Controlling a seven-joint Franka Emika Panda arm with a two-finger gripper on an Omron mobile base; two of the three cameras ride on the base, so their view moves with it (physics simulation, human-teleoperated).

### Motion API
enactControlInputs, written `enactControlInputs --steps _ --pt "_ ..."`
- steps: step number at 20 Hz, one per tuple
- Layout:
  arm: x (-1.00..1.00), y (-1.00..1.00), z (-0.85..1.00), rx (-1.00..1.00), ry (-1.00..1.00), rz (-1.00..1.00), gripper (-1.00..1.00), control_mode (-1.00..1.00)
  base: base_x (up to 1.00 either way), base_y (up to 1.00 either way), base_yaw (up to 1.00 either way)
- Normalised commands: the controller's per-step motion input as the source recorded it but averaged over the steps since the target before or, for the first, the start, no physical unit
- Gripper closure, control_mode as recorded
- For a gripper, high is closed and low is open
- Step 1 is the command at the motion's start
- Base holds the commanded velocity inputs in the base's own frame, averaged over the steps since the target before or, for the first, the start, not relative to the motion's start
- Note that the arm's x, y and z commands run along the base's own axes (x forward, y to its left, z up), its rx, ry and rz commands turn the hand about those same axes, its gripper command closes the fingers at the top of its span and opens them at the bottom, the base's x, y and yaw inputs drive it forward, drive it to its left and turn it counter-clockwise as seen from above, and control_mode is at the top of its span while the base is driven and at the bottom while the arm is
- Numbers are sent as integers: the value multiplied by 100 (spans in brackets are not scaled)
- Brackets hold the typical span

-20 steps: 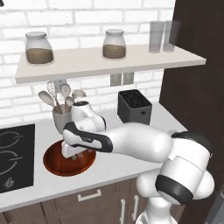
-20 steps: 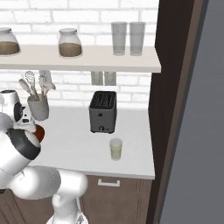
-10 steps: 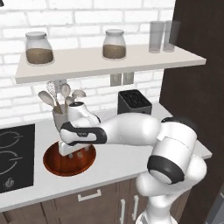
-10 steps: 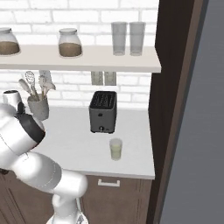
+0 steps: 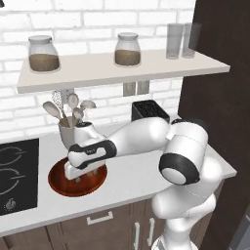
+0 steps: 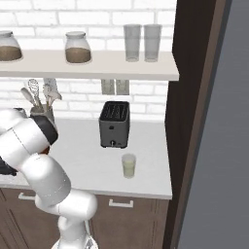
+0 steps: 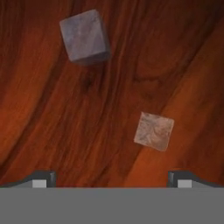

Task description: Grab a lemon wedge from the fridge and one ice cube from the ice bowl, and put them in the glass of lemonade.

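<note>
My gripper (image 5: 76, 174) hangs open inside the reddish-brown ice bowl (image 5: 57, 184) on the counter. In the hand view, the gripper (image 7: 112, 178) stands wide with nothing between its fingertips (image 7: 43, 177). On the wooden bowl floor (image 7: 87, 113) lie two ice cubes: a grey one (image 7: 85, 37) further off, and a paler one (image 7: 154, 131) nearer, slightly right of centre. The glass of lemonade (image 6: 128, 166) stands on the counter in front of the toaster. The fridge's grey side (image 6: 219, 146) fills the right edge. The lemon wedge is out of view.
A grey utensil cup (image 5: 71, 133) stands just behind the bowl. The black toaster (image 6: 115, 124) sits against the wall. A black cooktop (image 5: 14, 171) lies left of the bowl. The shelf (image 5: 122, 68) above carries two jars and two tall glasses.
The hand has come down and a little leftward into the bowl, while its jaws have stayed wide. The glass and toaster have not moved.
</note>
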Motion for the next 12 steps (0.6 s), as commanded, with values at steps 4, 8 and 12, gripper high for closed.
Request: enactControlInputs --steps 4,8,12 --pt "1 25 -11 0 0 0 -100 -100 0 0 0" --pt "0 29 0 0 -1 0 -100 -100 0 0 0" --pt "0 3 0 -2 -1 -4 -100 -100 0 0 0"
